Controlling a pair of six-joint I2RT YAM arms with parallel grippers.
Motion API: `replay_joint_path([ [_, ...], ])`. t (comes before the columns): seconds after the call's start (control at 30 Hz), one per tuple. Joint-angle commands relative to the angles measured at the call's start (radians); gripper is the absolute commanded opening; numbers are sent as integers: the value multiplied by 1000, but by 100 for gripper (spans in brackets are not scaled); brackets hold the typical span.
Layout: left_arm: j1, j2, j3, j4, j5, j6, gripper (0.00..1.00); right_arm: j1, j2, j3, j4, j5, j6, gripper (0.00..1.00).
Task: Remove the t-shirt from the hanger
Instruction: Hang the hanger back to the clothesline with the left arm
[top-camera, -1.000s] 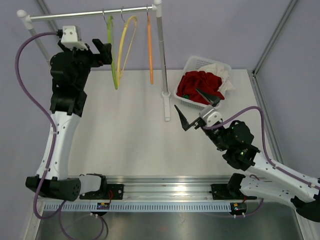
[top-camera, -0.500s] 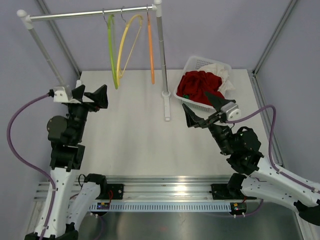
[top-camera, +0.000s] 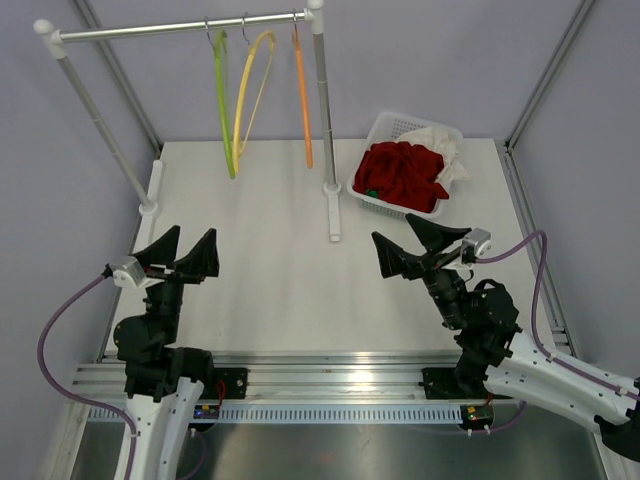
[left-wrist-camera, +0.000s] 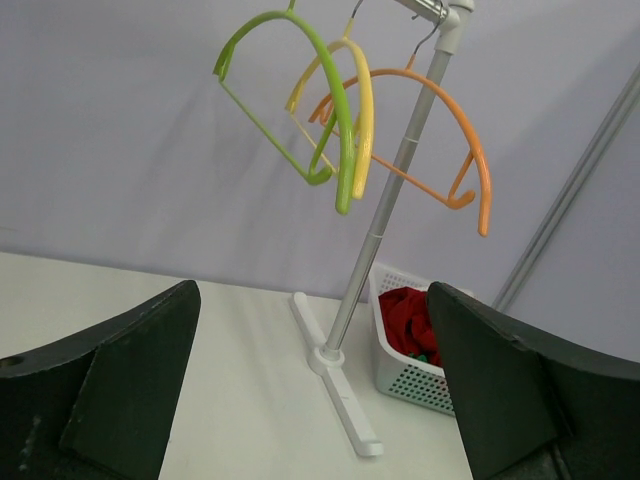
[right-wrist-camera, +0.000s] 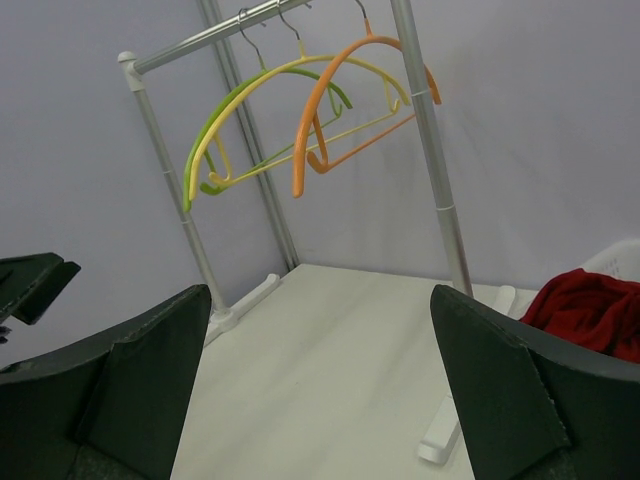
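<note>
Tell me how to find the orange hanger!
Find the silver rail across the back of the table, with three bare hangers on it. The orange hanger hangs at the right end, closest to the right post. Its neighbour is the yellow hanger, then comes the green hanger.

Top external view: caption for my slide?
Bare on metal rail: green plastic hanger, yellow hanger, orange hanger; red t-shirt in white mesh basket; left fingers, right fingers open.

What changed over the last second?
The left gripper drew back from the metal rail towards its base; the right gripper swung slightly back from the white mesh basket. Both stay open and empty. The green hanger, yellow hanger, orange hanger and red t-shirt in the basket are unchanged.
</note>
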Motion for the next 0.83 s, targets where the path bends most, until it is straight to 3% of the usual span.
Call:
replay_joint_path([
  [0.0,-4,-64,-73,107,-12,-58,99,1,8,39,13,25,-2,99],
  [0.1,-4,-76,-93,103,1,-66,99,1,7,50,-64,14,-94,99],
  [0.27,-4,-65,-141,150,-6,-66,99,0,-12,-95,155,-3,-180,100],
  [0.8,-4,-47,-124,126,-18,-55,99,1,93,-56,160,74,-188,99],
])
